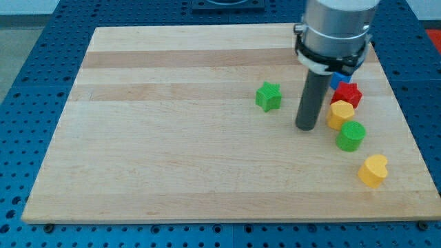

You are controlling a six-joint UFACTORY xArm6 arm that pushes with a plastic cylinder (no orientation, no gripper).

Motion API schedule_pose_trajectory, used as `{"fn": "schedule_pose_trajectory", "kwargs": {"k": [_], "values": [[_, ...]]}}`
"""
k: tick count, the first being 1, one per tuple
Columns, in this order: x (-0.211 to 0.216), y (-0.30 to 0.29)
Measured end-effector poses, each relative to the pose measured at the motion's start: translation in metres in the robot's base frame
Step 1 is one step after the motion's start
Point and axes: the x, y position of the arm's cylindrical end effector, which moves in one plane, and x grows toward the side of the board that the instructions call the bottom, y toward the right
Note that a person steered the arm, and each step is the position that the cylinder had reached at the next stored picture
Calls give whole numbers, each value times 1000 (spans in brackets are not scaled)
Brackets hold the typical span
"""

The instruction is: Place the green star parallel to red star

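The green star (269,96) lies on the wooden board (172,138), right of the middle. The red star (346,94) lies further to the view's right, near the board's right edge, in full view. My tip (306,127) rests on the board between the two stars, a little lower in the view than both. It stands to the right of the green star with a gap between them, and close to the left of a yellow block (340,114).
A blue block (337,80) shows just above the red star, mostly hidden by the arm. A green round block (351,136) lies below the yellow block. A yellow heart (373,170) lies near the board's lower right.
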Motion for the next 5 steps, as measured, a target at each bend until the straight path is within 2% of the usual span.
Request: {"fn": "schedule_pose_trajectory", "kwargs": {"k": [2, 3, 4, 5], "values": [[-1, 35], [-1, 28], [-17, -23], [-57, -37]]}}
